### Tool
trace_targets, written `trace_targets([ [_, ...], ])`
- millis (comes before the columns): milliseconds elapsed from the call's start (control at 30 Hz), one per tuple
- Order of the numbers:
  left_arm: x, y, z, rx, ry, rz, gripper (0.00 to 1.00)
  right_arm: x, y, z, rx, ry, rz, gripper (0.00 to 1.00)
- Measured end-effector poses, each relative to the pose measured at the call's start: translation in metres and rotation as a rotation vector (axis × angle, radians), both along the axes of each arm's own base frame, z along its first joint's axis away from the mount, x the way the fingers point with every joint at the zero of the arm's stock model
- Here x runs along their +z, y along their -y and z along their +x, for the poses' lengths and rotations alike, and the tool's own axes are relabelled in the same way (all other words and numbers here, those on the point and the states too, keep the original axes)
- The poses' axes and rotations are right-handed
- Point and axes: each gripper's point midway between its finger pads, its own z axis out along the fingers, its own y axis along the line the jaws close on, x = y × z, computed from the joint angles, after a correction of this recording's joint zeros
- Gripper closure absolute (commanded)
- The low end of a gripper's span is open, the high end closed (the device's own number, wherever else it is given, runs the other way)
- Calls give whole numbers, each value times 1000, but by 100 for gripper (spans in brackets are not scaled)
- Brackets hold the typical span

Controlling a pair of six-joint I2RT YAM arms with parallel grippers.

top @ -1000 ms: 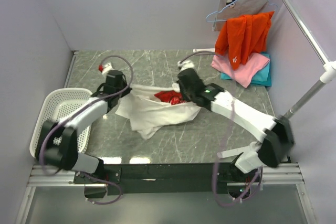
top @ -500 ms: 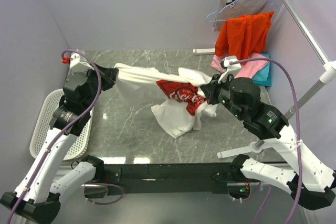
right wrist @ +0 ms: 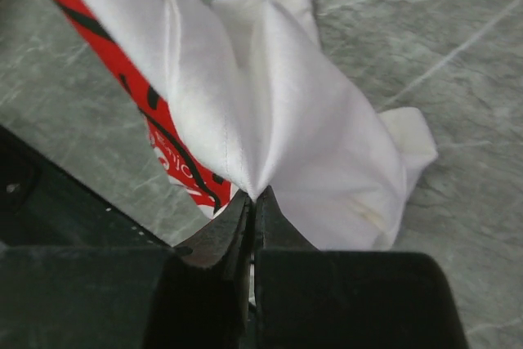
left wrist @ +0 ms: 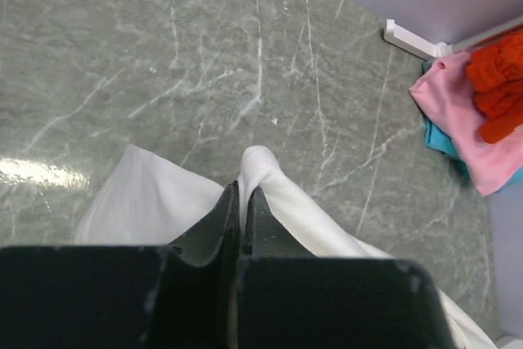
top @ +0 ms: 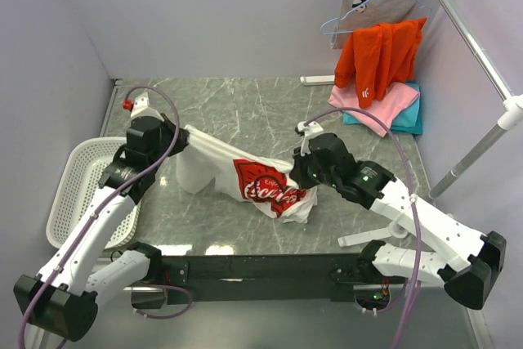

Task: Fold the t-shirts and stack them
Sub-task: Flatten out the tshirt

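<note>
The white t-shirt [top: 221, 165] with the red square print [top: 261, 185] hangs stretched between my two grippers, low over the table's middle, its lower part resting on the marble. My left gripper [top: 174, 138] is shut on its left end; in the left wrist view white cloth [left wrist: 302, 214] is pinched between the jaws [left wrist: 242, 194]. My right gripper [top: 299, 176] is shut on its right end; the right wrist view shows the cloth [right wrist: 278, 112] bunched at the fingertips [right wrist: 255, 198]. The pink t-shirt [top: 372, 104] lies folded on the teal one [top: 406, 116] at the back right.
An orange shirt [top: 380, 55] hangs on a rack [top: 466, 30] over the folded stack. A white basket [top: 78, 185] stands at the table's left edge. A white bracket [top: 315, 80] lies by the back wall.
Both grippers have come down and toward the front with the white shirt. It hung high and spread wide half a second ago; now it sags lower, its bottom on the table.
</note>
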Motion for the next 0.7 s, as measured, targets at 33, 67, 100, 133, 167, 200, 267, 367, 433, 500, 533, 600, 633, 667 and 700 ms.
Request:
trace_targets([
  [33,0,-1,3,2,4,7,99,1,-5,-2,18,-4,10,100],
  [67,0,0,7,0,0,17,99,2,-11,-4,39,-8,19,100],
  [100,-1,2,15,-3,-10,30,99,1,-18,-9,64,-13,22,100],
  [133,3,4,23,-8,-14,41,99,-2,-25,-16,95,-23,23,100],
  [167,6,8,33,-16,-17,48,99,-4,-31,-22,121,-32,23,100],
  [200,9,15,48,-32,-20,57,99,-8,-39,-31,154,-43,25,100],
  [267,18,32,76,-79,-14,58,99,-19,-54,-49,210,-67,26,100],
  [367,21,59,100,-177,-22,40,99,-33,-77,-71,281,-91,22,100],
  [433,20,80,110,-256,-38,20,99,-40,-96,-85,333,-98,19,100],
  [500,17,104,118,-341,-60,5,99,-49,-116,-95,369,-92,-9,100],
  [533,15,118,122,-390,-80,1,98,-54,-126,-97,379,-86,-30,77],
  [600,5,148,127,-480,-108,8,82,-62,-142,-98,374,-73,-73,53],
  [633,1,163,132,-513,-108,19,69,-68,-146,-103,382,-94,-95,50],
  [667,0,177,140,-538,-88,30,37,-74,-146,-108,389,-105,-122,45],
  [700,-3,187,147,-553,-70,43,26,-82,-143,-115,395,-119,-168,40],
])
